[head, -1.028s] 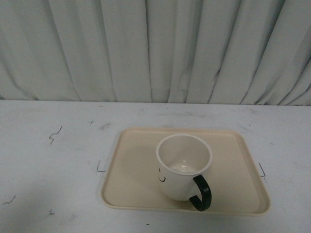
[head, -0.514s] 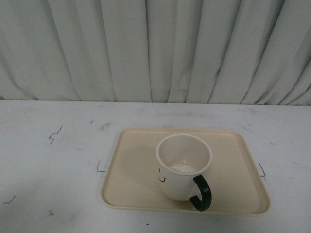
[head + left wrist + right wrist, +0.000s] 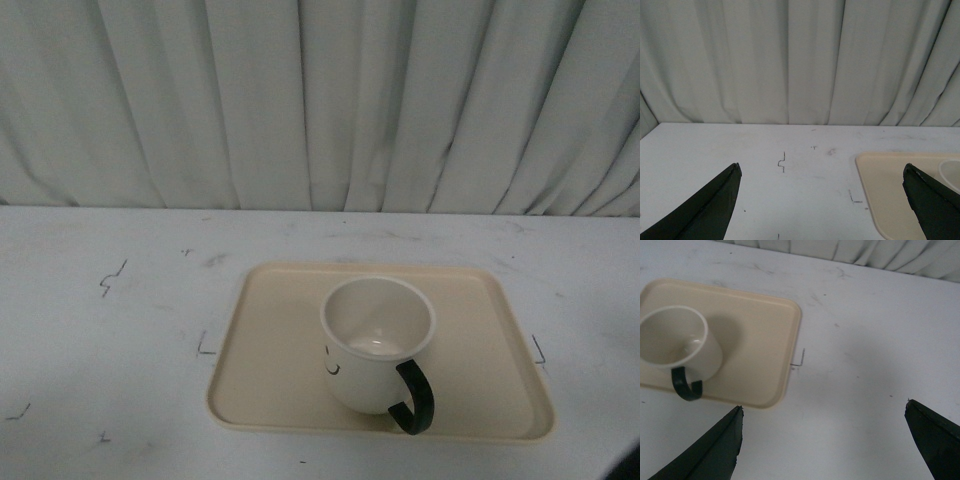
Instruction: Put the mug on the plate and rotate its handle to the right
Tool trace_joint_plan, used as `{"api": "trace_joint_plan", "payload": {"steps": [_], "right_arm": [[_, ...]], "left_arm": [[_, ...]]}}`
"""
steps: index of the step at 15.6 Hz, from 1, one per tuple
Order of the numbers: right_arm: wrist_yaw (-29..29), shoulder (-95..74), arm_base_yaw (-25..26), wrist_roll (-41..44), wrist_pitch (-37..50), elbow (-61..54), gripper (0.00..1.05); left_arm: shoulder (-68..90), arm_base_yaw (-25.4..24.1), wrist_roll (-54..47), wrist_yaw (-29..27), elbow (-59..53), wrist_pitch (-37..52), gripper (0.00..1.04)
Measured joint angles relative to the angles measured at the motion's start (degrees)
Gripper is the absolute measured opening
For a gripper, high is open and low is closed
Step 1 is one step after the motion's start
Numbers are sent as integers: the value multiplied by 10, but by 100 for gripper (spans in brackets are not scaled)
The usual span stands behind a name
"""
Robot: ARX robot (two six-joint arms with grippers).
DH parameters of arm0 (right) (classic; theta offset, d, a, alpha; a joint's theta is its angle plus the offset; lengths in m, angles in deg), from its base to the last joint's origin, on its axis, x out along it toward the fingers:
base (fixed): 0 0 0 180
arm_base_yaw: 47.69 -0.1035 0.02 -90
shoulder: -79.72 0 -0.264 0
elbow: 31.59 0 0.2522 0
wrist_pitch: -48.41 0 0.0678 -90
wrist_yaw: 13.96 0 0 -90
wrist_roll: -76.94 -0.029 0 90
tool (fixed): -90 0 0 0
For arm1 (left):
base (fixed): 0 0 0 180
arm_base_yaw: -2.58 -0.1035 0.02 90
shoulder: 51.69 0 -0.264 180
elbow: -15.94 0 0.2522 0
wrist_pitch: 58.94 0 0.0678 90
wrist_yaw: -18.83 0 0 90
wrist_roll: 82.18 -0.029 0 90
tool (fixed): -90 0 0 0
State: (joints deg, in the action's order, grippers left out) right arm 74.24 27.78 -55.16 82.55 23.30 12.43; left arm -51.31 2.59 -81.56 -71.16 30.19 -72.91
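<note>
The white mug stands upright on the beige plate, near its front edge. Part of its black smiley shows on the side facing me, and its black handle points toward the front right. In the right wrist view the mug and its handle sit on the plate. My right gripper is open over bare table, clear of the plate's corner. My left gripper is open, with the plate by one finger. Only an edge of my right arm shows in the front view.
The white table carries small black marks around the plate. A pleated grey curtain closes off the back of the table.
</note>
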Motion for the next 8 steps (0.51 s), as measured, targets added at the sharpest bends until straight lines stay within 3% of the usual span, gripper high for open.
{"api": "trace_joint_plan", "payload": {"steps": [4, 8], "right_arm": [[65, -279, -45, -102, -68, 223, 98], [75, -474, -111, -214, -137, 356, 98]], "left_arm": [[0, 0, 0, 0, 0, 0, 98], [0, 0, 0, 0, 0, 0, 98]]}}
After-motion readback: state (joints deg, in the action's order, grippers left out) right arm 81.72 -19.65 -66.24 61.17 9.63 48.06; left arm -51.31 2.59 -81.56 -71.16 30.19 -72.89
